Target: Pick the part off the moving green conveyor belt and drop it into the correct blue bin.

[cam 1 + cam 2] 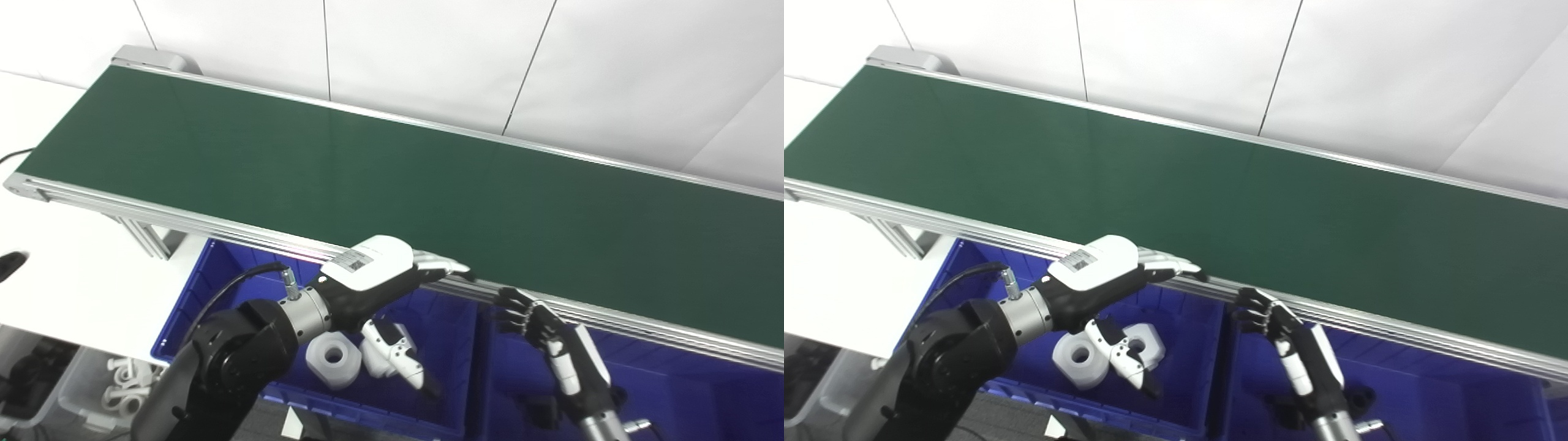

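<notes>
My left hand [373,269], white-backed with black underside, is held over the left blue plastic bin [202,288], its fingers [438,264] stretched out flat toward the near aluminium rail of the long green conveyor belt [392,177] and its thumb hanging down apart; it is spread wide and holds nothing. Below it, on the floor of that bin, lie two white plastic parts: a chunky hexagonal nut-like block with a round hole through its middle [1081,358] and, just to its right, a second white piece with a hole [1145,344], partly hidden by my thumb. My right hand [551,337] stands upright over the right blue plastic bin [686,380], near the rail, fingers loosely curled and apart, empty. The belt's green surface carries no part
</notes>
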You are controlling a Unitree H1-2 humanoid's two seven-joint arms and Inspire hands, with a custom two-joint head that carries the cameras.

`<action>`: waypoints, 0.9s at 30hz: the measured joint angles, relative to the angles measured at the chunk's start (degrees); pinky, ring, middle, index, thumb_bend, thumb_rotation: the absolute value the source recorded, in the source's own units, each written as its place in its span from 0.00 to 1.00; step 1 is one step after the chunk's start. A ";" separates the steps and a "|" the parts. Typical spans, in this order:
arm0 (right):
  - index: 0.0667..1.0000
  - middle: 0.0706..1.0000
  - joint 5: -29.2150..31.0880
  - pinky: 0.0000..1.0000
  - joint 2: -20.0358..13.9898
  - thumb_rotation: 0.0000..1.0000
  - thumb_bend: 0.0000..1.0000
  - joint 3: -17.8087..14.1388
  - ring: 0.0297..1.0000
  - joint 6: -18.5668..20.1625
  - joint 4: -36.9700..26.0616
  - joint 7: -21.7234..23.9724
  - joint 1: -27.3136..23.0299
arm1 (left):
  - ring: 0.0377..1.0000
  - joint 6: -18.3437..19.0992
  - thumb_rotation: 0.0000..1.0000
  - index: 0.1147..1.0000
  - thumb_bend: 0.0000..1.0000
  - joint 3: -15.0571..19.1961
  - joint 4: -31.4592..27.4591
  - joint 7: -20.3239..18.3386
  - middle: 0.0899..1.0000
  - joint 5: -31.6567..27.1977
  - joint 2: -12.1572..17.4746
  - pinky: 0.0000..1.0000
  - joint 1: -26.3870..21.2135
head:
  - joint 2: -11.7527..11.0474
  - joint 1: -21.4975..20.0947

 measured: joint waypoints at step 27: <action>0.80 0.80 -10.21 0.72 6.85 1.00 0.85 2.57 0.77 0.01 1.08 -8.89 0.85 | 0.95 -18.86 0.62 0.83 0.86 5.61 38.50 16.49 0.92 -28.43 -9.34 0.91 4.74 | -5.28 -11.09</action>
